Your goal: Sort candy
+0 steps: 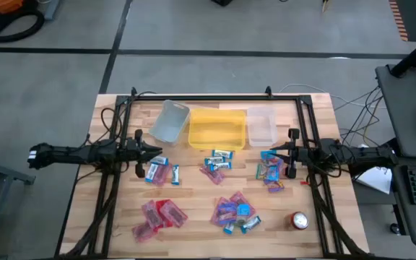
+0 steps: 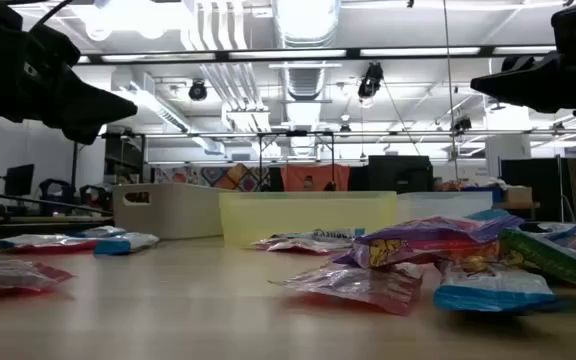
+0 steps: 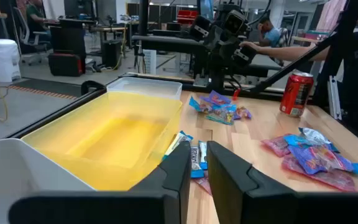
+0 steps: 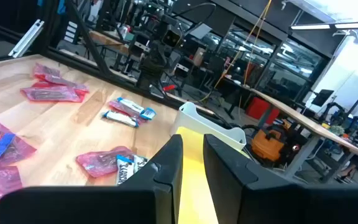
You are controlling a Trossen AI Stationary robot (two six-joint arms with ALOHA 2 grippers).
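The candy lies in loose heaps on the wooden table: blue-and-white pieces (image 1: 161, 172) by my left gripper, a small heap (image 1: 219, 160) in front of the yellow bin, mixed pieces (image 1: 271, 173) by my right gripper, red-pink ones (image 1: 157, 214) near left, and a mixed heap (image 1: 234, 211) near centre. My left gripper (image 1: 160, 152) hovers level at mid-left, pointing toward the right edge, with its fingers (image 3: 185, 165) almost together and nothing between them. My right gripper (image 1: 266, 154) faces it from mid-right, likewise narrow and with nothing between its fingers (image 4: 173, 155).
Three bins stand in a row at the far side: grey (image 1: 168, 121), yellow (image 1: 215, 128) and clear white (image 1: 261, 126). A red and silver can (image 1: 300, 220) stands near the right front corner. Black frame bars (image 1: 114, 180) run along both sides of the table.
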